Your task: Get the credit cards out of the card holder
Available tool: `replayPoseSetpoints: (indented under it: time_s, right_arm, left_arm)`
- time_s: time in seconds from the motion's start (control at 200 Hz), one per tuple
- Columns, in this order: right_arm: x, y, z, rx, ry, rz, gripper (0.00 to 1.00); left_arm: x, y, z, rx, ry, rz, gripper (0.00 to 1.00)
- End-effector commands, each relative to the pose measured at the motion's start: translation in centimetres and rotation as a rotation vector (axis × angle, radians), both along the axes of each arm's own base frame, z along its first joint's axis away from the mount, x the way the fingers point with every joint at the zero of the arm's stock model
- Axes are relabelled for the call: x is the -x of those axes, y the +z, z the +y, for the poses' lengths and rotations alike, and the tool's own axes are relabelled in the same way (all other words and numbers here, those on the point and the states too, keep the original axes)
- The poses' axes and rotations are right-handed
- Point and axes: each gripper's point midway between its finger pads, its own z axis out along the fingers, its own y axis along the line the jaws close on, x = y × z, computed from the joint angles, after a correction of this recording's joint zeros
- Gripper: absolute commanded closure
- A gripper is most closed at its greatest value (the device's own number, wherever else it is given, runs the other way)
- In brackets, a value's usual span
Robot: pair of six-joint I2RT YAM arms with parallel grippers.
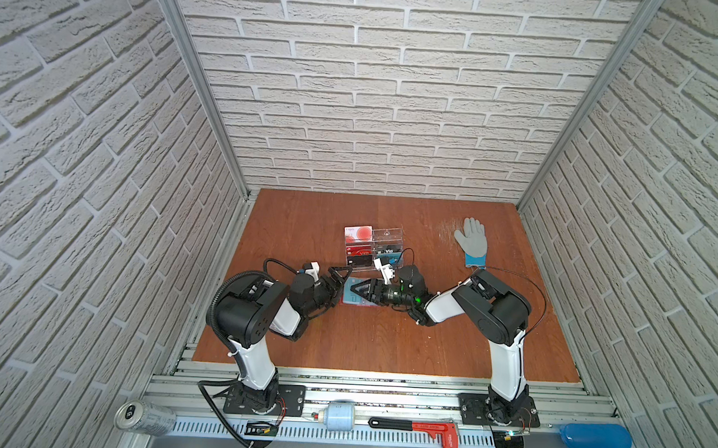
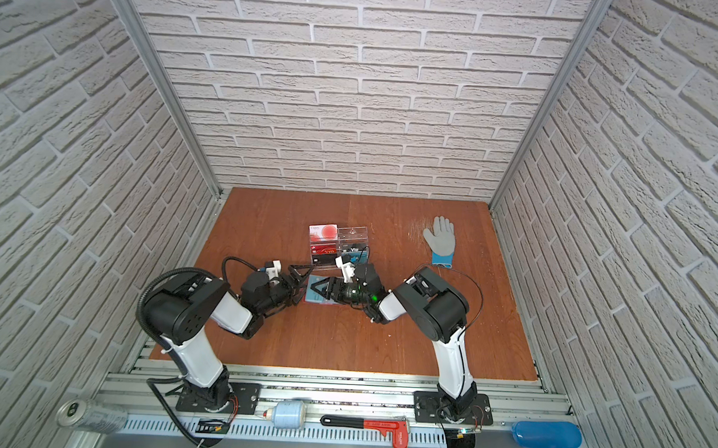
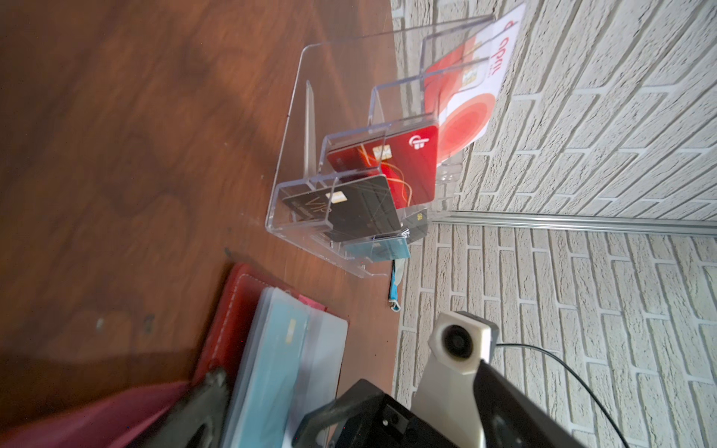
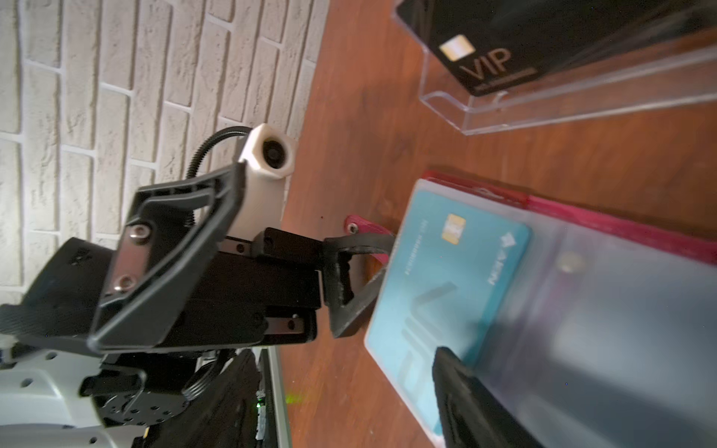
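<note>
Right wrist view gave me the closest look. The holder [image 4: 620, 229] lay open and flat on the tabletop [image 4: 388, 116], red cover down, just in front of the clear stand [image 4: 582, 112]. The cards [image 4: 446, 279] sat in it. A teal one with a gold chip was on top, part of it bare and part under a frosted sleeve [image 4: 620, 310].

The left jaws stood spread wide at the holder's end, with nothing gripped between them. One finger [image 4: 345, 287] reached the edge of the card stack beside the red snap tab [image 4: 355, 224]. I could not tell whether it touched the stack or stopped just short. The other finger [image 4: 174, 252] stood well clear of the holder.

The right jaws came in from the opposite side, over the holder. Both fingers showed, one lying on or just above the teal card at the sleeve's edge. Its mate was in view at the lower left, with those jaws spread wide.

Both top views agreed. The holder lay between the two arms, with the left jaws at its left edge and the right jaws reaching over it from the right.
</note>
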Motion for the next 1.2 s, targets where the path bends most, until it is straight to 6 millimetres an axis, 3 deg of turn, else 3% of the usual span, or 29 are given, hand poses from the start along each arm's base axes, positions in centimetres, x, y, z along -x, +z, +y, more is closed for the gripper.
replayPoseSetpoints:
  time_s: [0.0, 0.26, 0.36, 0.37, 0.42, 0.63, 1.195]
  right_arm:
    - [-0.2, 0.3, -1.1, 0.096, -0.044, -0.033, 0.27]
    - [-0.2, -1.3, -1.3, 0.144, -0.052, 0.029, 0.27]
    - [-0.4, -0.7, -0.9, 0.119, -0.050, 0.025, 0.27]
    - [-0.3, -1.8, -0.9, 0.131, -0.050, 0.046, 0.27]
    - [-0.3, -2.0, -0.8, 0.129, -0.048, 0.054, 0.27]
    - [-0.6, -1.1, -0.4, 0.092, -0.052, 0.049, 0.27]
    - [-0.8, -1.0, 0.5, 0.037, -0.049, 0.067, 0.27]
  left_arm:
    - [2.0, -3.5, 0.1, -0.043, -0.020, 0.120, 0.02]
    - [2.0, -3.5, 0.2, -0.045, -0.017, 0.119, 0.02]
    - [2.1, -3.6, 0.2, -0.049, -0.016, 0.122, 0.02]
    - [2.1, -3.7, 0.2, -0.049, -0.016, 0.123, 0.02]
    - [2.1, -3.7, 0.2, -0.050, -0.017, 0.124, 0.02]
    - [2.4, -4.0, 0.2, -0.051, -0.017, 0.130, 0.02]
    - [2.5, -4.1, 0.1, -0.047, -0.011, 0.132, 0.02]
